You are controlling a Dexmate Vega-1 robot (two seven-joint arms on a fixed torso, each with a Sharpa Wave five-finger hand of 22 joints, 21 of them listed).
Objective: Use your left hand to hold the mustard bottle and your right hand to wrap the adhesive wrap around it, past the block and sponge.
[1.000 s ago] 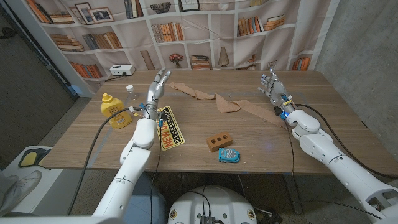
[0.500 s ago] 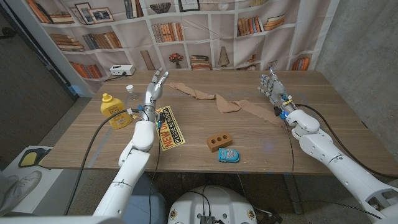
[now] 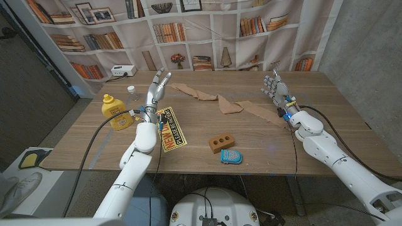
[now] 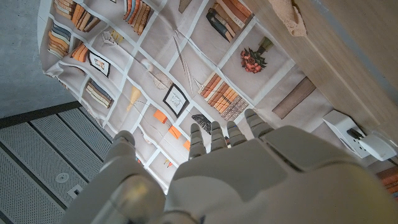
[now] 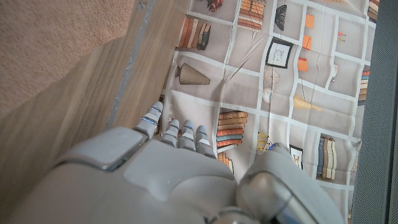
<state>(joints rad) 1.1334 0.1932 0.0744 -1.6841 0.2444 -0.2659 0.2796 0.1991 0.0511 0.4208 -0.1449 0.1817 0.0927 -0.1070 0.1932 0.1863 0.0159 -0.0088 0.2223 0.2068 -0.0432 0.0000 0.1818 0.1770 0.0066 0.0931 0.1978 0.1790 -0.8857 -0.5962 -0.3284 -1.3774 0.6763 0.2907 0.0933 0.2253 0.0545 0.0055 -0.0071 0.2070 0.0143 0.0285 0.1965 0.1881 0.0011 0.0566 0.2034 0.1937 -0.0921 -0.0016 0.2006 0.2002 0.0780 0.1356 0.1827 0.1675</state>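
Well left of left hand (image 3: pixel 158 85): mustard bottle (image 3: pixel 114 111)

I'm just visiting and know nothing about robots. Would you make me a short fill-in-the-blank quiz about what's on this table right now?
1. The mustard bottle is coloured ____.
2. The left hand holds ____.
3. The brown block with three holes lies beside a small ____ sponge.
4. The long tan adhesive wrap lies stretched across the table between the two ____.

Missing words: yellow; nothing; blue; hands
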